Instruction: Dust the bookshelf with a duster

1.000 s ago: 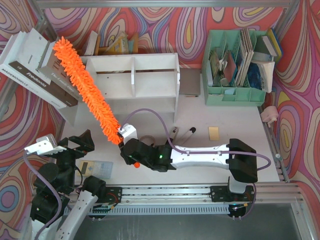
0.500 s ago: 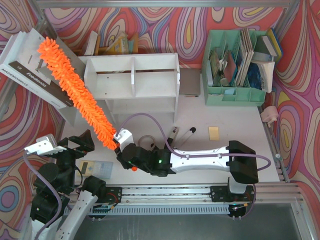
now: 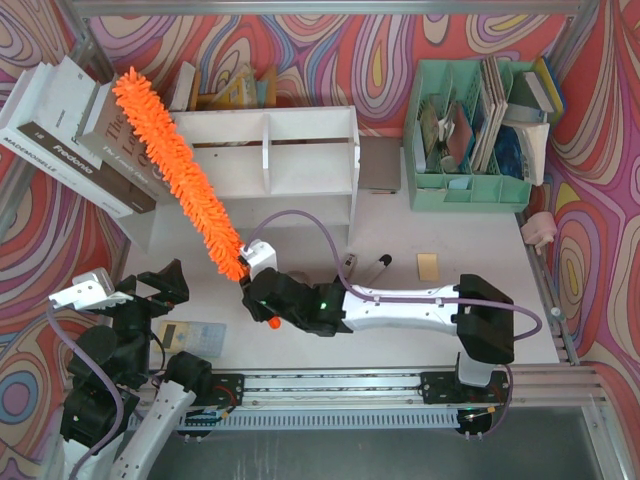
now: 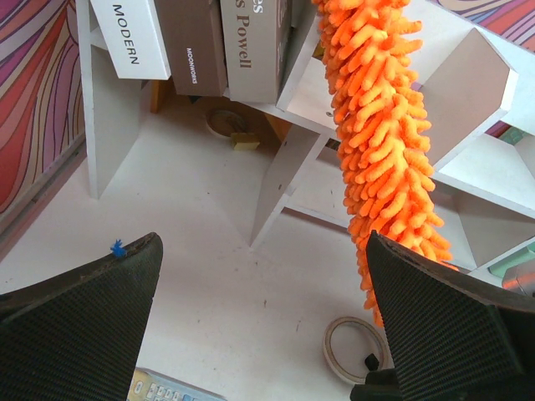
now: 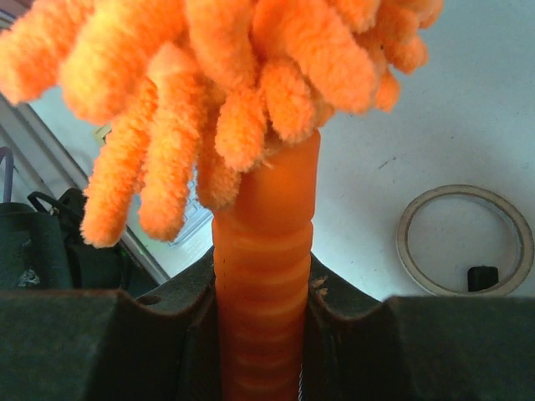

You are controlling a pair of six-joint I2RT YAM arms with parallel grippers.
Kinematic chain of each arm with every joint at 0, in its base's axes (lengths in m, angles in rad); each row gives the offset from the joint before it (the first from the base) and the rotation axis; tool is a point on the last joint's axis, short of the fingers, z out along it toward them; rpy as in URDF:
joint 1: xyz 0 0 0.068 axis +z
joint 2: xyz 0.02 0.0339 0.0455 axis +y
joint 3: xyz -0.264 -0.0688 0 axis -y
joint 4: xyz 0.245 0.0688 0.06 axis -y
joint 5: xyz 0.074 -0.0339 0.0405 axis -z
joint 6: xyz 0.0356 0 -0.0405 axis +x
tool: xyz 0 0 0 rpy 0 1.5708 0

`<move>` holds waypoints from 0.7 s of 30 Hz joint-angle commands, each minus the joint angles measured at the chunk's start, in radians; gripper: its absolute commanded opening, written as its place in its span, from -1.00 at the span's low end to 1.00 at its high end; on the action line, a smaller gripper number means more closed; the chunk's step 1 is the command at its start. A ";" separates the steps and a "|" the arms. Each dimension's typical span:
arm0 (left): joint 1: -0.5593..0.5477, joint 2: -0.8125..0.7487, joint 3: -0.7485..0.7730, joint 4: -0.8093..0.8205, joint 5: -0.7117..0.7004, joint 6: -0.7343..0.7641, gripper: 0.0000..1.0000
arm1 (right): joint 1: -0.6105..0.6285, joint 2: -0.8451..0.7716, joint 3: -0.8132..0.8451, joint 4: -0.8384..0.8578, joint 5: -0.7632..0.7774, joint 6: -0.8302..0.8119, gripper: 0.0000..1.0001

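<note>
The fluffy orange duster (image 3: 175, 170) slants from my right gripper (image 3: 250, 285) up and left across the left end of the white bookshelf (image 3: 300, 150); its tip lies over the leaning books. My right gripper is shut on the duster's ribbed orange handle (image 5: 266, 284). The duster also hangs across the shelf's corner in the left wrist view (image 4: 380, 142). My left gripper (image 3: 160, 290) is open and empty at the table's front left, its black fingers (image 4: 79, 326) spread wide above the bare table.
Large white and grey books (image 3: 70, 135) lean at the shelf's left. A tape ring (image 4: 364, 349) lies on the table by the duster's base. A mint green organiser (image 3: 470, 130) stands back right. Two black pens (image 3: 365, 268), a small tan card (image 3: 428, 265) and a calculator-like item (image 3: 192, 335) lie on the table.
The duster swung left over the books, then back right; its tip now lies near the shelf's left end again. The right gripper shifted with it. The left arm has not moved.
</note>
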 commanded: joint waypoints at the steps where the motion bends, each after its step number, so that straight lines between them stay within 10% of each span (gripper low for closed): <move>1: 0.001 0.001 -0.011 0.018 0.004 -0.004 0.97 | 0.031 -0.034 0.010 0.063 -0.011 -0.052 -1.00; 21: 0.001 -0.010 -0.013 0.016 -0.004 -0.004 0.97 | 0.117 -0.186 -0.228 0.262 0.116 -0.352 -1.00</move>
